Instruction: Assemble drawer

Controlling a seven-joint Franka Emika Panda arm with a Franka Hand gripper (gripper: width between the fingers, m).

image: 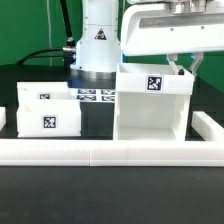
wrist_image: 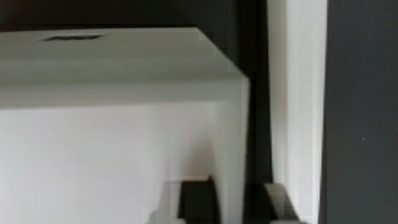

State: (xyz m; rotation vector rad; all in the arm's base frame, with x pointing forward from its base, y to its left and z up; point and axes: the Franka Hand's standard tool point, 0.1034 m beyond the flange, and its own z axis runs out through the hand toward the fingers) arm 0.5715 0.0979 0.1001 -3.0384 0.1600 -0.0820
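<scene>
The box was set on the table toward the exterior view's right. Two smaller parts were placed to its left, one before the other. The marker board was laid behind, between them. A rail was laid across in front.

One large white cabinet shell stands on the bench, with two smaller drawer boxes, one marker board, white rails and one robot arm.
</scene>
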